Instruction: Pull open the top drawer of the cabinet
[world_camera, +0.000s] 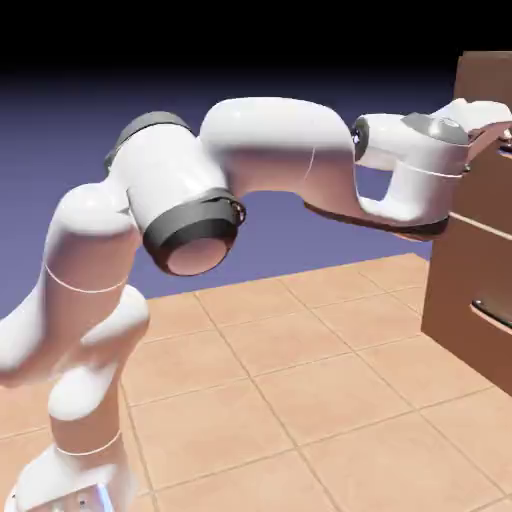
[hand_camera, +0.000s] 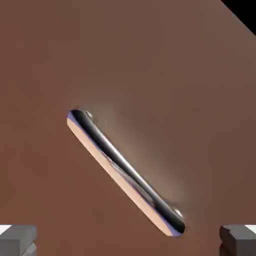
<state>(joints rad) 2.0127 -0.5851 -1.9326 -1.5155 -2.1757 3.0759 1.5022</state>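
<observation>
The cabinet (world_camera: 470, 250) stands at the right edge of the exterior view, a tall reddish-brown wooden box cut off by the frame, resting on the tan tiled surface. Pale horizontal seams divide its front into stacked drawer panels, and 1 silver handle shows low on it, near the right edge.

The top drawer (hand_camera: 150, 65) fills almost the whole hand view as a flat, smooth brown panel; only the upper right corner is black beyond its edge. Its slim silver bar handle (hand_camera: 125, 170) runs diagonally from left of centre down to the lower right, glossy, with a soft shadow beside it.
</observation>
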